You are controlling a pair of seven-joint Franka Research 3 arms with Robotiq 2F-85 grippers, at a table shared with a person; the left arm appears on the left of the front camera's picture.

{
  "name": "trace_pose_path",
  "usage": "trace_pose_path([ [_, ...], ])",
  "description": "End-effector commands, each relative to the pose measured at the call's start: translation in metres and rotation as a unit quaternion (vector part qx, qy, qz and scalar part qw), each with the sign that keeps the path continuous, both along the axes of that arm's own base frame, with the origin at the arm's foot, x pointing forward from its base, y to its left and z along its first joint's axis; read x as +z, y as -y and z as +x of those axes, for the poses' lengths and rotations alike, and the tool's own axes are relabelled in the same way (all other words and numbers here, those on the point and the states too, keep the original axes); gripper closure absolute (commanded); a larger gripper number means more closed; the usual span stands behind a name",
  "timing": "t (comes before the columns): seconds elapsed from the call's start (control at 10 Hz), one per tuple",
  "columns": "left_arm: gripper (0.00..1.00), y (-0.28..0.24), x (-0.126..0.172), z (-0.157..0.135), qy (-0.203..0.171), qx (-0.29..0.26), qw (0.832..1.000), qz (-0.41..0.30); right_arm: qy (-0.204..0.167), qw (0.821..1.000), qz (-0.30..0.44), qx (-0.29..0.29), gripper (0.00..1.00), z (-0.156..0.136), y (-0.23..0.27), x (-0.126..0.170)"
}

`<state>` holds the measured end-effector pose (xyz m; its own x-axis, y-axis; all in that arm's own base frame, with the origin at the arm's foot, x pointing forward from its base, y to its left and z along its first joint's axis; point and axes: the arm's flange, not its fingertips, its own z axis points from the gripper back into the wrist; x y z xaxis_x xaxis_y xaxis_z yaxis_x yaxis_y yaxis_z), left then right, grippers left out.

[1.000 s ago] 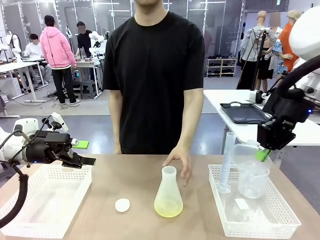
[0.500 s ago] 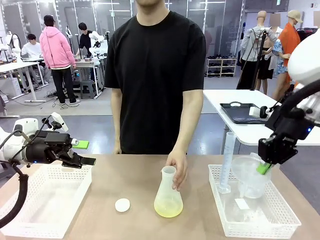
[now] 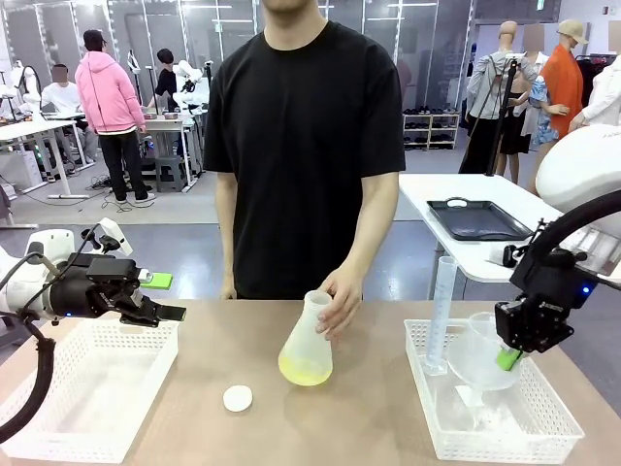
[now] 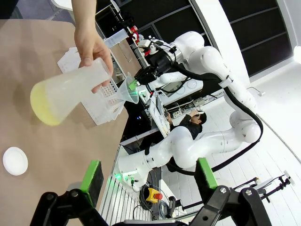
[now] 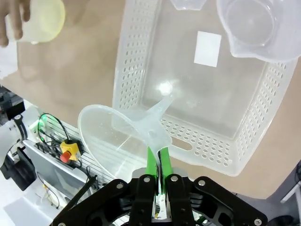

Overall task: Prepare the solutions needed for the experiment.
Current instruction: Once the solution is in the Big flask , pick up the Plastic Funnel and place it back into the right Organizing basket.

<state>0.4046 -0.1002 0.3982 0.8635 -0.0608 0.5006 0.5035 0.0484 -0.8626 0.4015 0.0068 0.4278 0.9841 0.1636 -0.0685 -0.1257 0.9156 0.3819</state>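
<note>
The frosted conical flask (image 3: 307, 342) with pale yellow solution at its bottom is lifted off the table and tilted, held at the neck by the person's hand (image 3: 340, 294). The left wrist view shows the flask (image 4: 66, 94) too, and the right wrist view catches it (image 5: 42, 19) at the top left. My right gripper (image 3: 508, 355) is shut on the rim of a clear funnel (image 3: 480, 357) low over the right basket (image 3: 485, 449); the funnel (image 5: 123, 132) hangs with its spout pointing at the basket floor. My left gripper (image 3: 163, 309) stands open over the left basket (image 3: 92, 442).
A tall graduated cylinder (image 3: 441, 316) stands in the right basket's far-left corner, and a clear beaker (image 5: 254, 28) sits in that basket beside a white label (image 5: 208, 48). A small white cap (image 3: 237, 397) lies on the brown table (image 3: 369, 417) in front of the flask.
The person gripped the flask's neck, lifted it and tilted it to the picture's right. My right gripper sank lower with the funnel over the right basket. The left arm stayed still.
</note>
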Motion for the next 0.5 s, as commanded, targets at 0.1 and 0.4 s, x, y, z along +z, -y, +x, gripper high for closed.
trace_pose_path([
  [0.1, 0.0, -0.0009, 0.0022, -0.0013, 0.002, -0.009, 1.0, 0.0, -0.035, 0.998, -0.013, -0.05, 1.0, 0.0123, 0.0013, -0.0058],
  [0.4, 0.0, -0.0009, 0.0022, -0.0013, 0.002, -0.009, 1.0, 0.0, -0.029, 0.997, -0.004, -0.074, 0.76, 0.0196, 0.0029, -0.0059],
])
